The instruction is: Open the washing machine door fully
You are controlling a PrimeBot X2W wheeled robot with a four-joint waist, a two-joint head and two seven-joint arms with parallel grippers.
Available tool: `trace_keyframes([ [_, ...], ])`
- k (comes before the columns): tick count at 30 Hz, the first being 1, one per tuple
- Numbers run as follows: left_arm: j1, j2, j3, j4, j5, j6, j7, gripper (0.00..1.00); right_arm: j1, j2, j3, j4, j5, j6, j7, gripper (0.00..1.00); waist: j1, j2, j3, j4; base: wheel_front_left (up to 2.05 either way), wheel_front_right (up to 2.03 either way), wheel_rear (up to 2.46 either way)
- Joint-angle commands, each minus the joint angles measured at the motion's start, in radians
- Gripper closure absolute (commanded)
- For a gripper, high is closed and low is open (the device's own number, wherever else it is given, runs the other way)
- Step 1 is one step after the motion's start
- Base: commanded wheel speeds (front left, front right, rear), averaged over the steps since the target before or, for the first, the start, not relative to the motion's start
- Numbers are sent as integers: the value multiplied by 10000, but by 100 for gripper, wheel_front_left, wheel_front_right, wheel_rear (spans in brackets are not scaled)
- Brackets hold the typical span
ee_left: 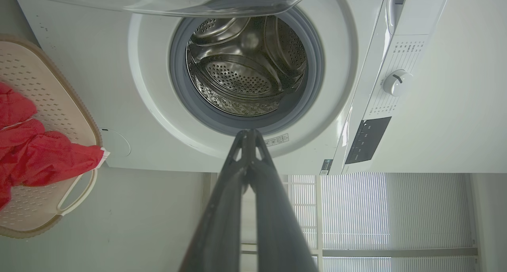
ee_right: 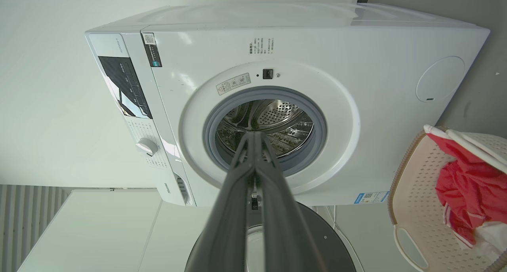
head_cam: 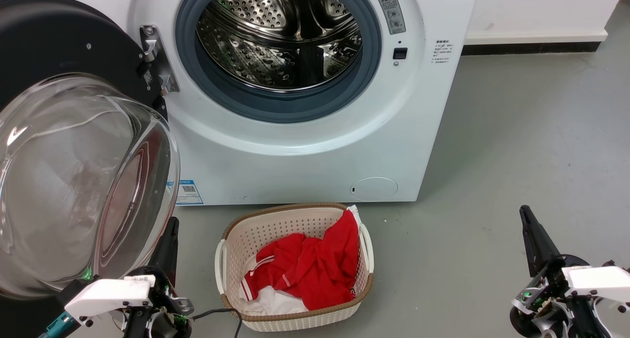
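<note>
the left gripper has its two dark fingers pressed together right to the tips, with nothing held. it sits low beside the bottom edge of the door's glass bowl, close to it, though i can't tell whether it touches. the right gripper is clenched tight too and empty, well off to the right over the grey floor. the washing machine door stands swung out on its hinge at the left side of the washing machine, the bowl bulging toward the room. the opening is uncovered, with the grey gasket all round and the steel drum behind it empty. on the floor just in front of the machine, between the two grippers, sits a beige laundry basket holding a crumpled red garment with some white cloth under it; the red one drapes over the rim nearest the machine
</note>
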Motion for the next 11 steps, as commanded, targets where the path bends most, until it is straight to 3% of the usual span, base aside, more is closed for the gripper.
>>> trace_keyframes([
  [1,-76,-13,24,-40,-14,-25,24,100,-112,9,-3,10,34,0,15,100,0,0,0,0,0,0,0],
  [11,-76,-13,24,-40,-14,-25,24,100,-112,9,0,10,36,0,13,100,0,0,0,0,0,0,0],
])
